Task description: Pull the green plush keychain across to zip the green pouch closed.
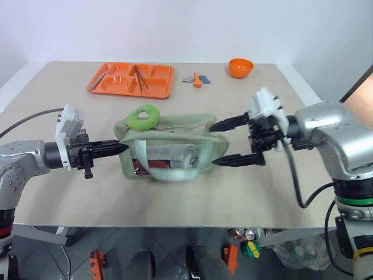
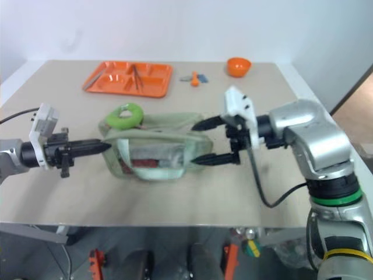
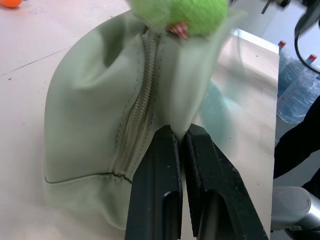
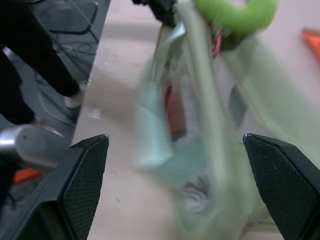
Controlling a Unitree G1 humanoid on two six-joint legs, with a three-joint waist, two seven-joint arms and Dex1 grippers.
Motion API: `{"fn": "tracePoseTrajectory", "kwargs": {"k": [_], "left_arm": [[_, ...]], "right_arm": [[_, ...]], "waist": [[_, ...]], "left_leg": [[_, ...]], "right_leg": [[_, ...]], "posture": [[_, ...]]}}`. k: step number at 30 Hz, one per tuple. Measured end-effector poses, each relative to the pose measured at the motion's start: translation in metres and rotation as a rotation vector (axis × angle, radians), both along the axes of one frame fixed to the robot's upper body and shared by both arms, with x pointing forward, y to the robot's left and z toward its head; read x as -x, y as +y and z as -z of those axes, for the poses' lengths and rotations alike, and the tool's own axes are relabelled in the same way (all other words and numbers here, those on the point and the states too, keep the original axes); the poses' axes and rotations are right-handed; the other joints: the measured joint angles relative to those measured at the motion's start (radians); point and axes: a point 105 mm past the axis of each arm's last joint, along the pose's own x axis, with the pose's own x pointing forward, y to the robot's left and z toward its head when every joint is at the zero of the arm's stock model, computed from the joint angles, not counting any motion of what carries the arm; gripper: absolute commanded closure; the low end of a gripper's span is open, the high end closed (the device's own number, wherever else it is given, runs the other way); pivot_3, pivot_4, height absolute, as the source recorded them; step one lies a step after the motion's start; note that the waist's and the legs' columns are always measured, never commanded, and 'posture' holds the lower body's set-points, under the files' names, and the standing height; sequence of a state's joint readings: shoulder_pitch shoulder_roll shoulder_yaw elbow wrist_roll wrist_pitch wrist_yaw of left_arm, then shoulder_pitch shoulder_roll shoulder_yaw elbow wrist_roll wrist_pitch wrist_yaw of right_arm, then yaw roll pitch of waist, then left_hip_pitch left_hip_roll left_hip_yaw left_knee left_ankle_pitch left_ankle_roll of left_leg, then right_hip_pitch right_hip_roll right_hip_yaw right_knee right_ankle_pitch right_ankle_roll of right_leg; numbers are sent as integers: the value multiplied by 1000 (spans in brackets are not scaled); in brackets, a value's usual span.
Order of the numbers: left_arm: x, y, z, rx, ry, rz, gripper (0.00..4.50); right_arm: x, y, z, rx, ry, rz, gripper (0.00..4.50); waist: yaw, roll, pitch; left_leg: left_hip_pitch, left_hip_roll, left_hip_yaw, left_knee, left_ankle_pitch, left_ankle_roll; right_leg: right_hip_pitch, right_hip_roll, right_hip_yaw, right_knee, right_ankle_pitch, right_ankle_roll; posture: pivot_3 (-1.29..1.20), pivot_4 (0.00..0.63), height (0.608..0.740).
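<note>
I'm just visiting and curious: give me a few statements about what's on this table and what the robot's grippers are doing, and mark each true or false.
1. The left gripper is shut on the green pouch. True.
2. The right gripper is clamped on the green plush keychain. False: it is open, beside the pouch's other end.
3. The keychain sits at the pouch's end nearer the left gripper. True.
4. The orange bowl stands on the orange tray. False: it stands apart, on the table.

Looks like a robot test lab, folks.
A plain beige work table (image 1: 70,192) against bare white walls (image 1: 175,29), black cables (image 1: 26,119) trailing off it, clear plastic water bottles (image 3: 300,90) down on the floor.
</note>
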State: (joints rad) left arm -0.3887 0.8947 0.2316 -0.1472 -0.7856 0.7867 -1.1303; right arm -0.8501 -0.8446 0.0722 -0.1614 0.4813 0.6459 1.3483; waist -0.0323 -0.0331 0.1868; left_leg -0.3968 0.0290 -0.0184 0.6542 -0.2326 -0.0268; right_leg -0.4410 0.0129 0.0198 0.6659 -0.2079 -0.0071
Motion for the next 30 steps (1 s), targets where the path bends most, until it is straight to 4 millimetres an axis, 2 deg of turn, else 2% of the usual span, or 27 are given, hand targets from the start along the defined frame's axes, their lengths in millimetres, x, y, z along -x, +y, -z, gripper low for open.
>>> {"fn": "tracePoseTrajectory", "kwargs": {"k": [5,10,19,26,30], "left_arm": [[0,-2,-2,4,-8,16,4500],[0,-4,-2,7,-9,25,4500],[-1,-7,-1,8,-2,38,4500],[-1,-7,-1,10,-2,37,4500],[0,-6,0,11,-2,31,4500]], "right_arm": [[-35,-7,-39,-116,-138,150,11],[-42,24,-61,-215,-245,125,11],[-43,97,-61,-107,-417,-44,11],[-31,105,-41,16,-454,-203,11],[-36,102,-27,66,-454,-215,11]], "waist": [[-2,0,0],[-2,0,0],[1,0,0],[4,0,0],[4,0,0]], "left_leg": [[1,0,0,0,0,0],[0,1,0,-1,0,0],[-1,0,0,-1,0,0],[-2,1,-1,-1,0,0],[-1,1,-1,-1,0,0]], "right_leg": [[0,1,0,0,1,-1],[-1,1,0,0,0,-1],[-1,0,0,0,0,-1],[-1,0,-1,0,0,-1],[-1,0,-1,0,0,-1]], "posture": [[0,150,740],[0,150,740],[0,150,740],[0,150,740],[0,150,740]]}}
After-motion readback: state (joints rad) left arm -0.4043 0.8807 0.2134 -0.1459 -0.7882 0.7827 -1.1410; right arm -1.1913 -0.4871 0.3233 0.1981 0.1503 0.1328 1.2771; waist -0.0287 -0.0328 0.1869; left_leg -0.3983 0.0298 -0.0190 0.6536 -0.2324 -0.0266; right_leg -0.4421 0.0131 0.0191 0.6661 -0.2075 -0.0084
